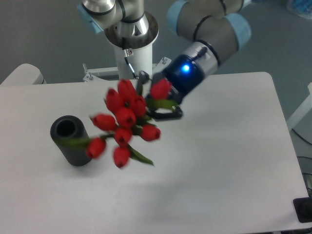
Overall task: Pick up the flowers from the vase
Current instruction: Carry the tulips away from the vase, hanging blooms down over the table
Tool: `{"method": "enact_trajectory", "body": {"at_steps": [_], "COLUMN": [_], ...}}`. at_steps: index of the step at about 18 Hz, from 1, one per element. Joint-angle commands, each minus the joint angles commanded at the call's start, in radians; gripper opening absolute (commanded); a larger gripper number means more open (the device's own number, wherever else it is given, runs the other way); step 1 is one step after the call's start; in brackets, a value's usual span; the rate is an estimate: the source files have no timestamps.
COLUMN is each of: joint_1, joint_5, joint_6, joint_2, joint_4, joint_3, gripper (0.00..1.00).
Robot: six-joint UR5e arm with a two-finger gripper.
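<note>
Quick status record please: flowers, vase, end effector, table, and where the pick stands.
flowers: red tulip bunch, out of the vase, in the air over the table, motion-blurred
vase: black cylinder, upright near the table's left side, hole showing nothing inside
end effector: shut on the flowers, blue light lit on the wrist
table: white, nothing else showing on it
pick status: flowers lifted clear, to the right of the vase
</note>
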Motion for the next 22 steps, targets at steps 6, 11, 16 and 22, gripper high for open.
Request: {"method": "enact_trajectory", "body": {"at_steps": [6,11,16,22], "joint_1": [0.002,-0.008,-0.069,-0.100], "joint_5": [0.368,0.545,0.779,0.939], "joint_6": [0.025,0.034,0.064,0.152], "joint_2": [-0.037,-0.078,-0.153,-0.175], "joint_4": [-0.005,-0.024,-0.202,-0.232], "joint_3": [0.002,0.047,0.204,0.218], "gripper": [0.00,0.00,0.00,0.00]}}
